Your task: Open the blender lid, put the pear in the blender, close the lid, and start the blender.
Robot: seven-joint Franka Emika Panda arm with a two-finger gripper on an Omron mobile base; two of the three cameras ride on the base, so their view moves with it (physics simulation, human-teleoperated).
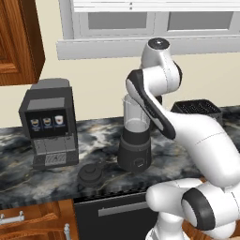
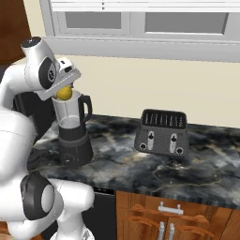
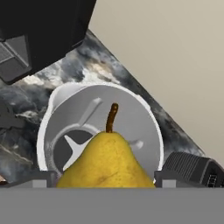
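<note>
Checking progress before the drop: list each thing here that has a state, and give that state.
blender: jar open, lid off, upright on the counter.
blender lid: off, lying on the counter beside the blender base.
pear: held over the open jar.
gripper: shut on the pear.

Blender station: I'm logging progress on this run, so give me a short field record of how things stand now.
blender: on the counter, jar open at the top
blender lid: off, lying on the counter left of the blender base
pear: held in the tool, directly above the jar mouth
tool: shut on the pear
coffee machine: left of the blender
toaster: right of the blender
step reached: pear not yet dropped in
</note>
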